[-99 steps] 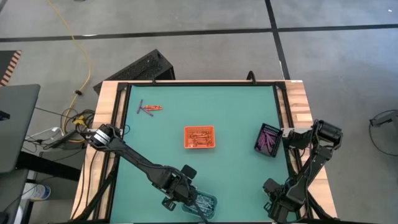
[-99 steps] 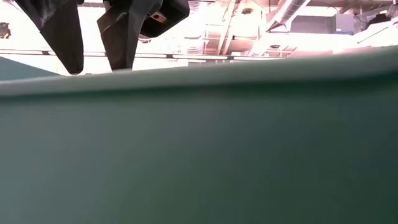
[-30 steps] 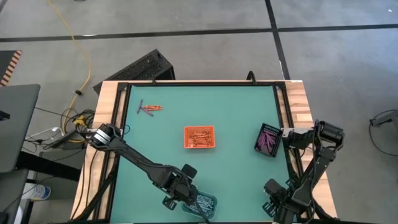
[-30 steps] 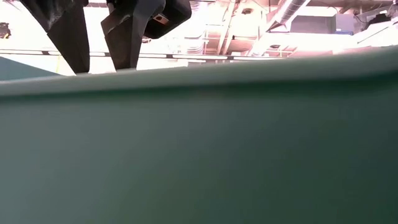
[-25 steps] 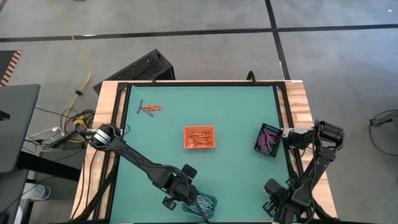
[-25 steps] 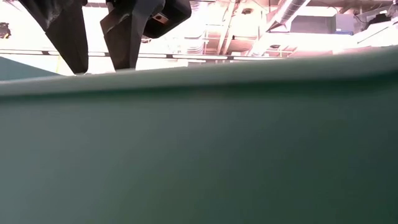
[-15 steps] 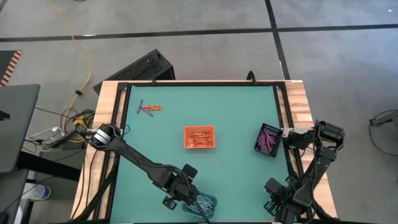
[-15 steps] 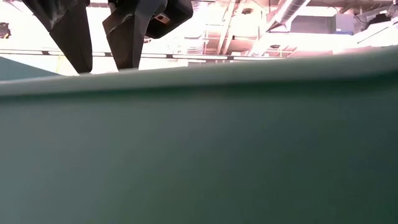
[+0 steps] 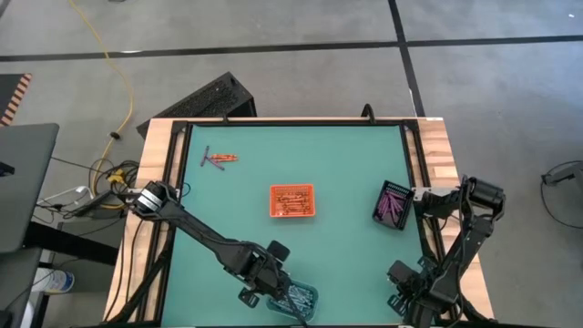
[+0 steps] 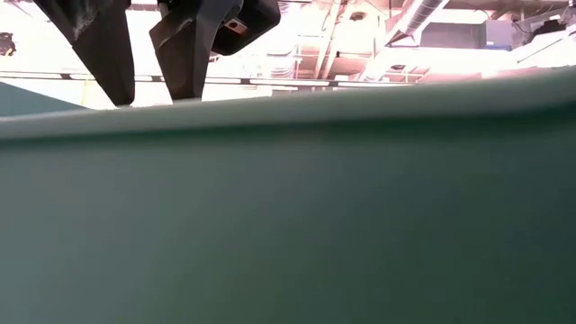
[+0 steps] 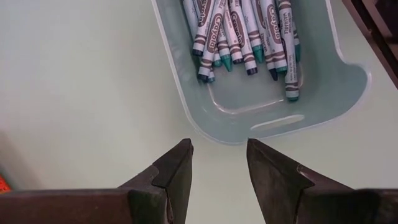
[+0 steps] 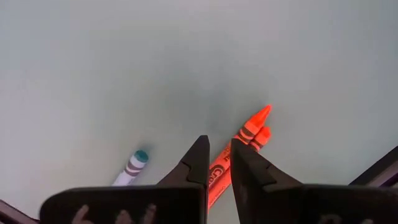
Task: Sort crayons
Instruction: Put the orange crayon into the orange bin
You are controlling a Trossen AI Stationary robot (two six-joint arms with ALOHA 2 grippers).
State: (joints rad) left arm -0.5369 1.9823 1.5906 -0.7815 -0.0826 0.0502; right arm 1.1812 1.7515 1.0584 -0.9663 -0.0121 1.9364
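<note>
3 trays (image 9: 292, 200) on mat; loose crayons (image 9: 219, 159) far corner.

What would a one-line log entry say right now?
left hand: open, empty, by clear tray | tray: blue-grey crayons inside | right hand: near loose orange crayons

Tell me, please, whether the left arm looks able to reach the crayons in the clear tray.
Probably yes: the left pincer hangs open and empty just short of the clear tray, whose crayons lie uncovered; nothing stands between them.
</note>
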